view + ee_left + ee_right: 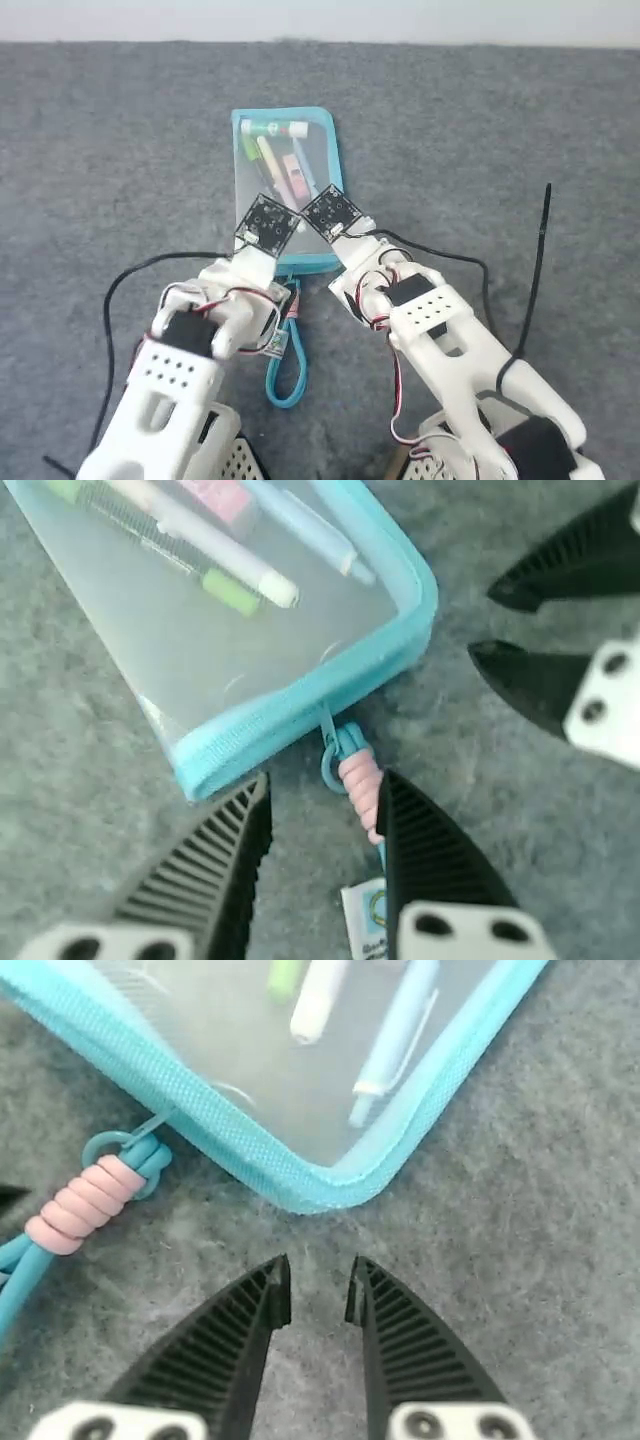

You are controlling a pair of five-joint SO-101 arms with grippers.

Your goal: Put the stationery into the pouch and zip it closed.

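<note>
Grey felt (110, 130) spreads wide here, fuzzy and flat, and a pale wall (400, 18) runs along its far edge.

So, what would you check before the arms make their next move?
1. Pens inside pouch: ok.
2. Zip fully closed: cannot tell.
3. Left gripper open, astride the zip pull: ok.
4. Pull gripped: not ok, the fingers are not yet closed on it.
5. Right gripper open, just off the pouch's corner, holding nothing: ok.
6. Strap free of both arms: cannot tell.
</note>
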